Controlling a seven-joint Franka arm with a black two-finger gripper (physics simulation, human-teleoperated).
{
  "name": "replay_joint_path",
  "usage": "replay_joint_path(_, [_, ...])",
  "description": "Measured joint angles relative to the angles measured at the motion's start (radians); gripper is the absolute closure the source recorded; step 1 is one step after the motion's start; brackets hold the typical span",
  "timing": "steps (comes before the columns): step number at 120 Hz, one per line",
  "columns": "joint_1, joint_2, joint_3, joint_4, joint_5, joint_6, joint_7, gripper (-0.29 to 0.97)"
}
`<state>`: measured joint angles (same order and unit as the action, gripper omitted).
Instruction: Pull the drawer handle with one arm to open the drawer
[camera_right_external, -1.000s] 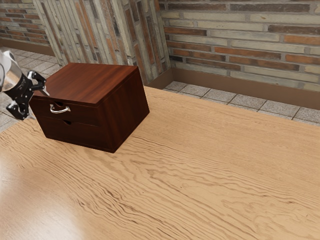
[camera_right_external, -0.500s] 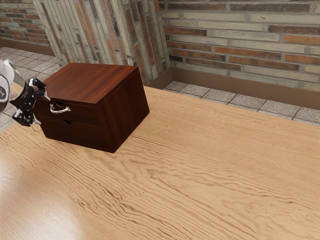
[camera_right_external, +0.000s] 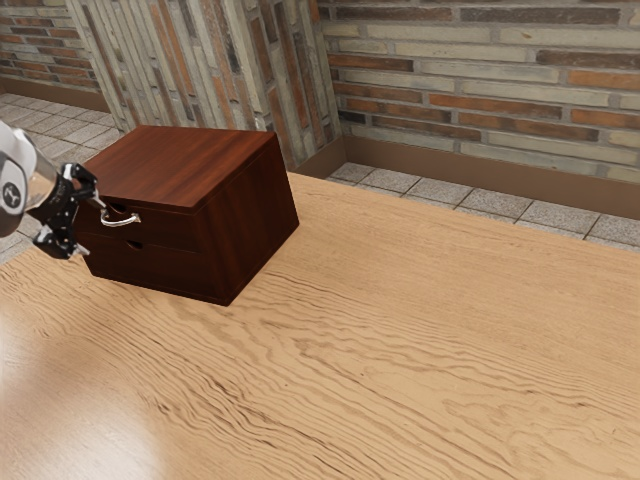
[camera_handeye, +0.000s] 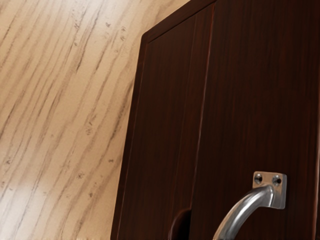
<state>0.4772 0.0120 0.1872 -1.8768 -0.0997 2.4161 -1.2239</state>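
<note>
A dark reddish-brown wooden drawer box (camera_right_external: 190, 195) sits on the pale grained worktop (camera_right_external: 400, 350). Its curved silver metal handle (camera_right_external: 120, 217) is on the flush upper drawer. The black gripper (camera_right_external: 82, 218) has its fingers (camera_right_external: 78, 182) spread wide beside the handle.

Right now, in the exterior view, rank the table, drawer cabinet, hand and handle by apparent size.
Largest to smallest:
table
drawer cabinet
hand
handle, somewhat smaller than the hand beside it

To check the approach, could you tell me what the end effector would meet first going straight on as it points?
Most likely the metal handle on the upper drawer; the open end effector points at it, though depth is unclear.
</note>
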Motion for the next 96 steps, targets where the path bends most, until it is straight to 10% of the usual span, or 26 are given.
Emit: replay_joint_path(96, [-0.022, 0.012, -0.018, -0.010, 0.000, -0.036, -0.023, 0.11])
